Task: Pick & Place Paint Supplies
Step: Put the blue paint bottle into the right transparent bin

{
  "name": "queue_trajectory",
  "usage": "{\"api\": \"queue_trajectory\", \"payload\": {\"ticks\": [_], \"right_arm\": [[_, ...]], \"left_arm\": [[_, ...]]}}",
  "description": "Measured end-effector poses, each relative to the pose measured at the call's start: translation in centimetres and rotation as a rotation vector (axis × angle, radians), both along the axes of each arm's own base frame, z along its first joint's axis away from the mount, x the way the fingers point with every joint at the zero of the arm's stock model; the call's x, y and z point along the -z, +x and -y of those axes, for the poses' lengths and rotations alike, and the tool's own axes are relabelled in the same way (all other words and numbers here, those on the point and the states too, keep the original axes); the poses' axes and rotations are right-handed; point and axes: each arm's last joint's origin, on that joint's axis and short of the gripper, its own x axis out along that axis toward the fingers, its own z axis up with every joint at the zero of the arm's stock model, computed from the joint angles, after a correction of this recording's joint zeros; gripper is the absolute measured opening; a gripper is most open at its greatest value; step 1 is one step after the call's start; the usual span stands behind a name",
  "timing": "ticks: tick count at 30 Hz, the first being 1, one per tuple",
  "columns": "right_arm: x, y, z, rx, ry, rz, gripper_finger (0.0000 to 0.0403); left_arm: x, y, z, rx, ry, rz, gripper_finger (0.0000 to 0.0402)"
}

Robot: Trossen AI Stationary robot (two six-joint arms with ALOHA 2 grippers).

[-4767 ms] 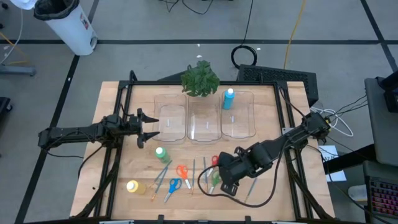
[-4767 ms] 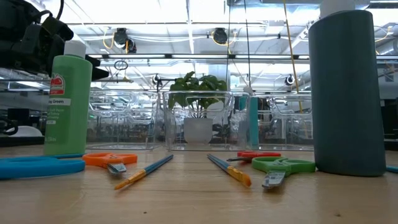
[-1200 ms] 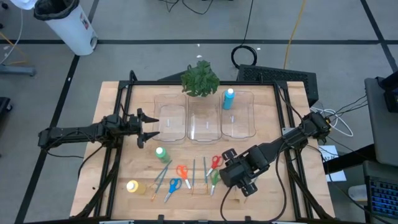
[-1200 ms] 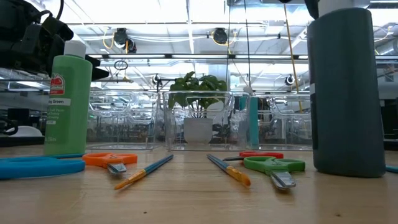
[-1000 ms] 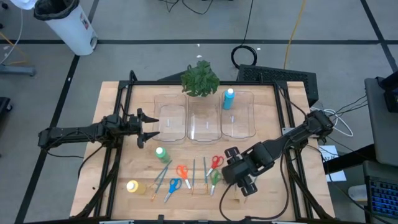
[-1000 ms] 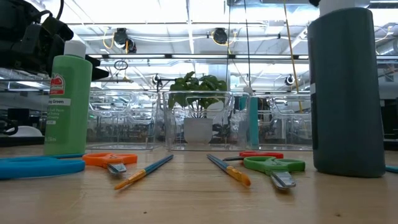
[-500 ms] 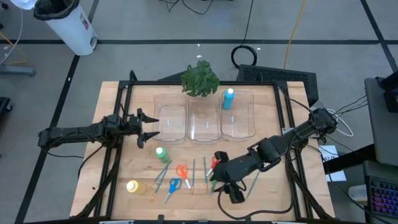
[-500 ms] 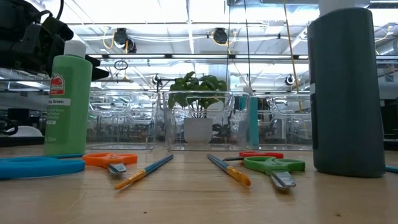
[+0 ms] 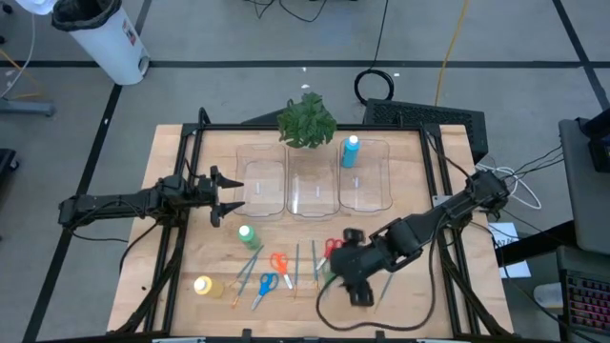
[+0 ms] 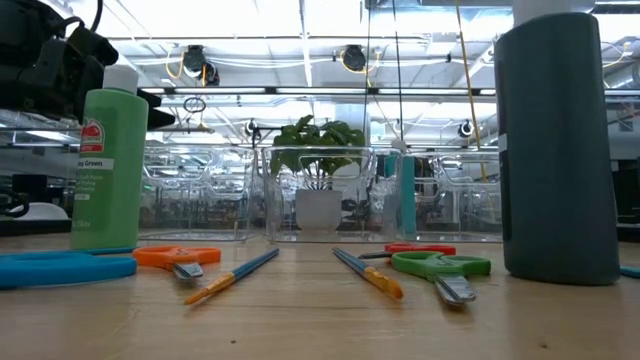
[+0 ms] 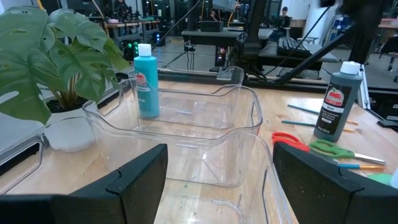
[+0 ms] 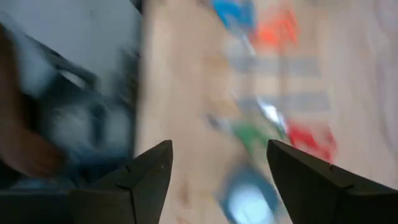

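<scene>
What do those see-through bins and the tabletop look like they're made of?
The three bins look like clear, glossy plastic: the wood shows through them and their rims catch highlights. The tabletop looks like light wood with a smooth, satin finish; grain lines show in the low view. Whether it is solid wood or veneer cannot be told.

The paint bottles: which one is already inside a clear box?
The light blue bottle. It stands in the right-hand box; the green bottle and yellow bottle are on the table.
</scene>
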Motion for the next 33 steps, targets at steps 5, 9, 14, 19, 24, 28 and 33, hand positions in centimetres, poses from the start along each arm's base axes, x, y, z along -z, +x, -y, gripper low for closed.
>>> {"api": "queue_trajectory", "payload": {"ticks": [5, 9, 14, 19, 24, 28, 33], "right_arm": [[1.9, -0.8, 0.8, 0.124, -0.053, -0.206, 0.0243], [2.6, -0.6, 0.6, 0.129, -0.032, -0.189, 0.0232], [3.5, -0.7, 0.7, 0.141, -0.044, -0.214, 0.0229], [4.2, -0.8, 0.8, 0.134, -0.056, -0.234, 0.0228], [4.3, -0.9, 0.7, 0.120, -0.042, -0.251, 0.0213], [4.3, -0.9, 0.7, 0.094, -0.030, -0.259, 0.0170], [4.3, -0.9, 0.7, 0.038, -0.046, -0.250, 0.0101]], "left_arm": [[0.0, 0.0, 0.0, 0.000, 0.000, 0.002, 0.0294], [0.0, 0.0, 0.0, 0.000, 0.000, 0.001, 0.0294], [0.0, 0.0, 0.0, 0.000, 0.000, 0.002, 0.0294], [0.0, 0.0, 0.0, 0.000, 0.000, 0.002, 0.0294], [0.0, 0.0, 0.0, 0.000, 0.000, 0.002, 0.0294], [0.0, 0.0, 0.0, 0.000, 0.000, 0.002, 0.0294], [0.0, 0.0, 0.0, 0.000, 0.000, 0.002, 0.0294]]}}
